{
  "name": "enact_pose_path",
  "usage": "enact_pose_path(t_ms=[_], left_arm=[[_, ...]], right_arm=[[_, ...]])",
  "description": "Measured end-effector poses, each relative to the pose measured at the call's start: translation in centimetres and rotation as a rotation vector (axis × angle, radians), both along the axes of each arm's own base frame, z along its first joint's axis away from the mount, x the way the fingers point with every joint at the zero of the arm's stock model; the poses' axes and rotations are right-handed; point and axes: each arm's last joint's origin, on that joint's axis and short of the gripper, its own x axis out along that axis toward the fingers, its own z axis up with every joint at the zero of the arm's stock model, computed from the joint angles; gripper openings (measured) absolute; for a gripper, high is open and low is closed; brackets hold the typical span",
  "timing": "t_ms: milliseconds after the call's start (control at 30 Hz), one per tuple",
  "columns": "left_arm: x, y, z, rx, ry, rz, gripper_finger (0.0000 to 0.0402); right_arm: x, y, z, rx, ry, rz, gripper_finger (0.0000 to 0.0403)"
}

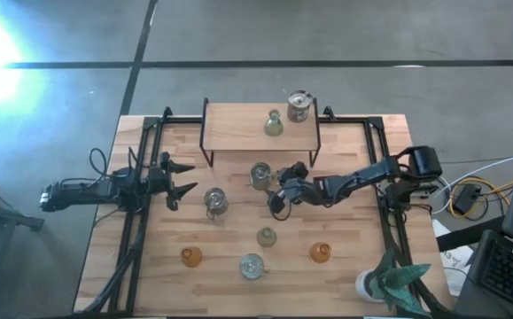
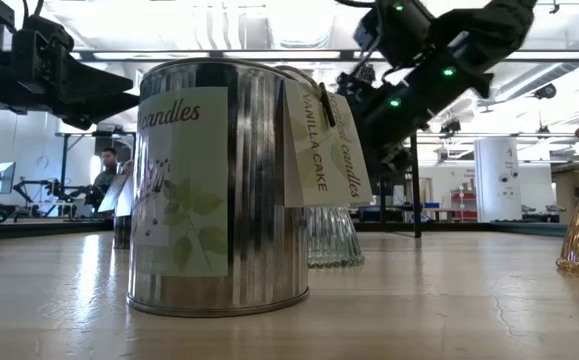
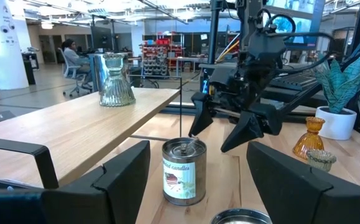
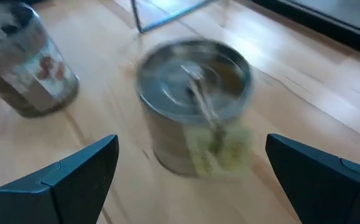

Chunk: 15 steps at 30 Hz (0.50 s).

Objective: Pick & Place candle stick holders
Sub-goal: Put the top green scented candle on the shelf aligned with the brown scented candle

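On a raised wooden shelf (image 1: 238, 133) at the far middle stand a pale green holder (image 1: 274, 124) and a silvery tin holder (image 1: 299, 106). On the table stand three silvery tins (image 1: 260, 175), (image 1: 215, 202), (image 1: 252, 265), two amber holders (image 1: 191, 257), (image 1: 320, 253) and a pale green one (image 1: 267, 237). My right gripper (image 1: 279, 189) is open just right of the tagged tin (image 4: 195, 102), its fingers wide on either side without touching. My left gripper (image 1: 185, 177) is open and empty left of the second tin (image 3: 184, 171).
A white pot with a teal plant (image 1: 389, 283) stands at the near right corner. The shelf's black metal legs (image 1: 205, 146) stand just beyond the tins. Black frame rails (image 1: 136, 230) run along the table's left and right sides. People sit in the room behind.
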Motion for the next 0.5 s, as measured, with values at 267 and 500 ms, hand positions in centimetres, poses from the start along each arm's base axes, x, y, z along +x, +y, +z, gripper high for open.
enact_pose_path(t_ms=[267,500], left_arm=[[0.0,0.0,0.0,0.0,0.003,0.0,0.0273],[0.1,0.0,-0.1,-0.001,0.015,0.0,0.0273]], right_arm=[[1.7,-0.2,-0.9,0.019,0.01,-0.017,0.04],[2.8,-0.4,-1.5,-0.005,0.035,-0.013,0.04]])
